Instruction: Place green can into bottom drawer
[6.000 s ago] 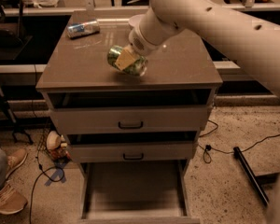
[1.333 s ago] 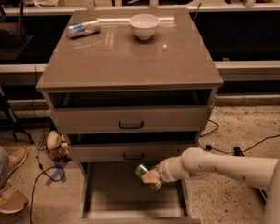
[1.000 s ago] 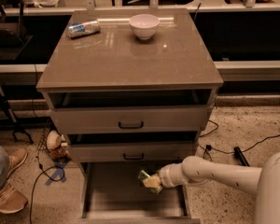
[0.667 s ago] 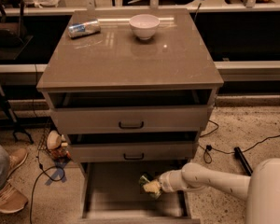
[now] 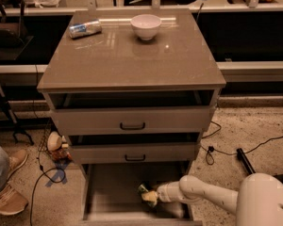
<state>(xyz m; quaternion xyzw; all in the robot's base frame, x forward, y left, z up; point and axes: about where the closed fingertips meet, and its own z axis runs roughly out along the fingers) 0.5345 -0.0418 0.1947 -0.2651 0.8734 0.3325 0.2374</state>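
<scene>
- The green can (image 5: 143,189) shows only as a small, dark mottled-green body. Most of it is covered by the pale fingertips.
- It is low inside the bottom drawer (image 5: 111,192), at 6 o'clock in the view and toward the 3 o'clock side of the tray floor. Whether it touches the floor cannot be told.
- The gripper (image 5: 149,196) is in the drawer with its fingers opening slightly around the green can. The white arm (image 5: 207,197) comes in from 4 o'clock.
- Count:
  - one green can
  - one silver-and-blue can (image 5: 85,28), lying at 11 o'clock on the cabinet top (image 5: 132,60)
  - one white bowl (image 5: 146,26) at 12 o'clock
  - three drawers, all open
  - two black handles (image 5: 132,125)
- Six seconds ago the can was held above the cabinet top. In the last 0.7 s the gripper has sunk slightly lower in the drawer.
</scene>
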